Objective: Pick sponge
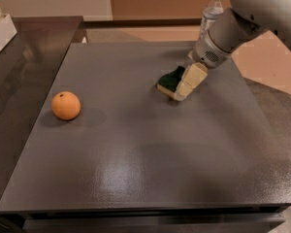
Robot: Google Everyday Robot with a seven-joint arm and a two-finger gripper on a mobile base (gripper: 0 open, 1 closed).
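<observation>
One arm (256,14) enters from the upper right corner, its pale grey rounded shell sloping down and to the left. It narrows to a cylindrical wrist with a small perforated patch, and the wrist ends in the cream-coloured blocky gripper (189,83). The gripper points down and leftward and sits low over the far right part of the dark grey worktop (136,159). It lies against the right side of the sponge (169,79). Whether the gripper is spread, closed or clamped on the sponge cannot be told from this angle, because its cream blocks overlap the sponge's near right edge.

One sponge is in view. Its dark green top faces up and a strip of pale yellow foam shows along its lower edge. It is on the worktop to the right of centre and towards the far side.

One orange (66,105) sits on the worktop's left side, well apart from the sponge and the gripper.

One clear plastic water bottle (211,11) with a white cap stands upright at the worktop's far right edge, partly hidden behind the wrist.

One darker glossy counter (19,86) adjoins the worktop on the left.
</observation>
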